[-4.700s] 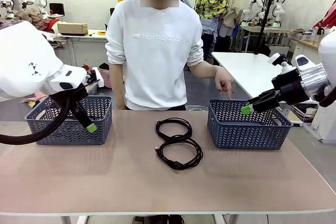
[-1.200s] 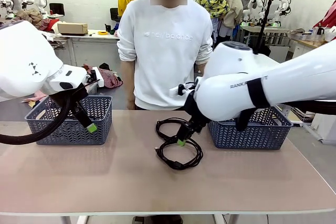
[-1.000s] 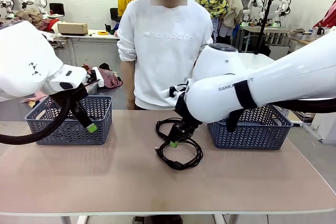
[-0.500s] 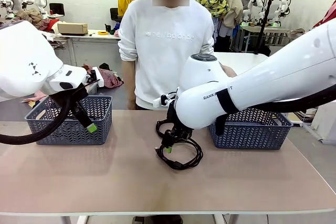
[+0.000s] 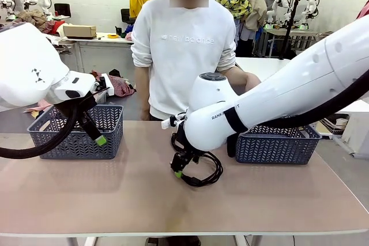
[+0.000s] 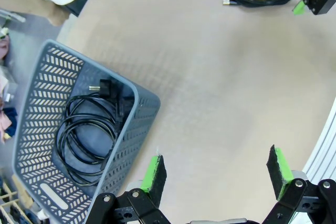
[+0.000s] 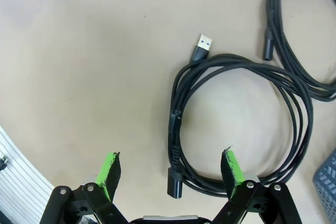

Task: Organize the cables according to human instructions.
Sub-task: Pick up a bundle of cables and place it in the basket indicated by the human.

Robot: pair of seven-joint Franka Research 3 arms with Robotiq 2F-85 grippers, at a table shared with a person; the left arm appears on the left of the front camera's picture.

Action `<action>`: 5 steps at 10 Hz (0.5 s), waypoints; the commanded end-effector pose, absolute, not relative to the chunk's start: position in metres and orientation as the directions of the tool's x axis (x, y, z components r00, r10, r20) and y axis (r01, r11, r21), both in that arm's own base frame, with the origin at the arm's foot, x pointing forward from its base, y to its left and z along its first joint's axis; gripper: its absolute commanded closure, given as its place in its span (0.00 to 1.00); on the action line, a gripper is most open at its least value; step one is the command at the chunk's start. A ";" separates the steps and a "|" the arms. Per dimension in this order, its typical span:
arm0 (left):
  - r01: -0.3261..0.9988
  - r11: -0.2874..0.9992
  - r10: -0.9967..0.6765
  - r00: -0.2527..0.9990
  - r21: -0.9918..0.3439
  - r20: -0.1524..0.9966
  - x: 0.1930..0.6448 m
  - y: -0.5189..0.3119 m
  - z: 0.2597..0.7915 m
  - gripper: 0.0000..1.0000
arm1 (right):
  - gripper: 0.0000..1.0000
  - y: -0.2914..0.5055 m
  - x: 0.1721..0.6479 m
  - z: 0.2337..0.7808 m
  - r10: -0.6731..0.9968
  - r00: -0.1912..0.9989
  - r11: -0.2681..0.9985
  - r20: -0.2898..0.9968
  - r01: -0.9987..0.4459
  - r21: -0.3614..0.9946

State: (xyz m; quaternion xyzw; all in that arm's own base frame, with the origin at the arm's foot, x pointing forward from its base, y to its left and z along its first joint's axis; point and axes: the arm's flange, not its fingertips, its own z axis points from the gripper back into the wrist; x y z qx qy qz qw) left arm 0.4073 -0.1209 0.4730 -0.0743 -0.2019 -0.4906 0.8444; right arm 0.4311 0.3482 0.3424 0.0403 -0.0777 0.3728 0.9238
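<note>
Two black coiled cables lie at the table's middle. The near cable (image 5: 203, 172) (image 7: 175, 109) is a ring of loops with a USB plug end. My right gripper (image 5: 179, 171) (image 7: 170, 171) hangs open just above its left side, one green pad on each side of the loops, touching nothing. The far cable (image 5: 174, 140) (image 7: 267, 45) lies behind it, mostly hidden by my right arm in the front view. A third cable (image 6: 86, 135) is coiled inside the left grey basket (image 5: 75, 142) (image 6: 134, 98). My left gripper (image 5: 98, 136) (image 6: 215, 170) hovers open and empty by that basket's front.
The right grey basket (image 5: 277, 145) (image 7: 326, 174) stands behind my right arm. A person in a white sweatshirt (image 5: 184, 44) stands at the far edge. Bare tabletop stretches along the front edge (image 5: 173, 211).
My right arm has swung left and down, from over the right grey basket to low above the near cable's left side. The left arm has stayed still.
</note>
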 end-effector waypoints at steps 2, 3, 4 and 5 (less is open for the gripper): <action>0.855 0.513 -0.797 0.441 0.075 0.413 0.407 -0.119 0.473 0.00 | 0.00 0.365 0.435 0.331 0.675 0.719 0.731 0.166 -0.683 -0.011; 0.855 0.513 -0.797 0.441 0.075 0.413 0.407 -0.119 0.473 0.00 | 0.00 0.366 0.435 0.327 0.671 0.724 0.735 0.162 -0.678 -0.017; 0.855 0.513 -0.797 0.441 0.075 0.413 0.407 -0.119 0.473 0.00 | 0.00 0.367 0.437 0.324 0.651 0.744 0.755 0.152 -0.655 -0.030; 0.855 0.513 -0.797 0.441 0.075 0.413 0.407 -0.119 0.473 0.00 | 0.00 0.369 0.438 0.323 0.643 0.750 0.761 0.153 -0.649 -0.017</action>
